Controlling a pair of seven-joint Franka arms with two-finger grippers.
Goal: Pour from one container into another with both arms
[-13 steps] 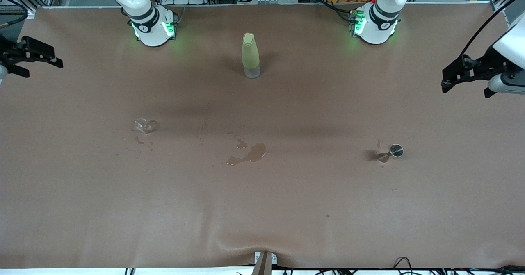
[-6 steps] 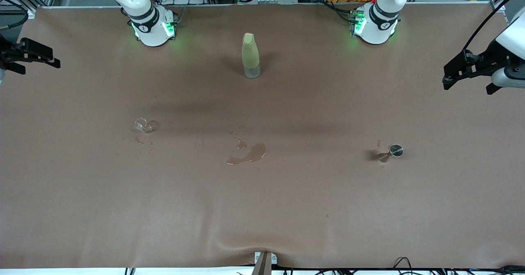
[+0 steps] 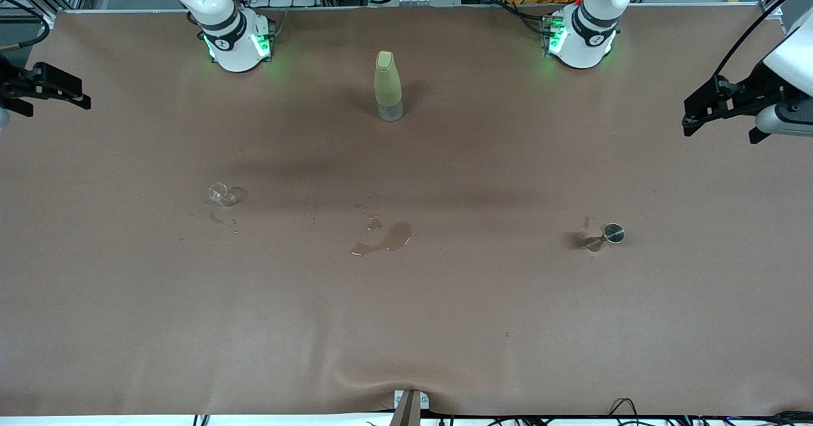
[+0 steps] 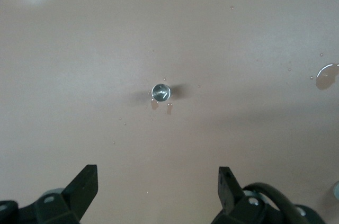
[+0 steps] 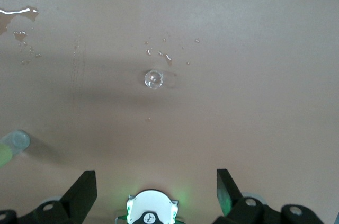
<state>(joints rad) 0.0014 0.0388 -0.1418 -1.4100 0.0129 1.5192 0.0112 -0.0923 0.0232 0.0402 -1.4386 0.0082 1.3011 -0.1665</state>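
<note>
Wet brown table, two arms parked at its ends

The brown tabletop (image 3: 508, 324) carries one puddle (image 3: 387, 239), one upright yellow-green bottle (image 3: 388, 86), one clear glass (image 3: 222, 193) toward the right arm's end, and one small metal cup (image 3: 610, 233), possibly a jigger, toward the left arm's. Left gripper (image 3: 702, 112) and right gripper (image 3: 54, 86) hang with fingers spread, grasping nothing.

A small clear glass cup (image 3: 223, 194) stands upright toward the right arm's end of the counter. A small metal jigger (image 3: 611, 233) stands upright toward the left arm's end. Both lie well apart, nearer the front camera than the tall yellow-green bottle (image 3: 388, 86).
</note>
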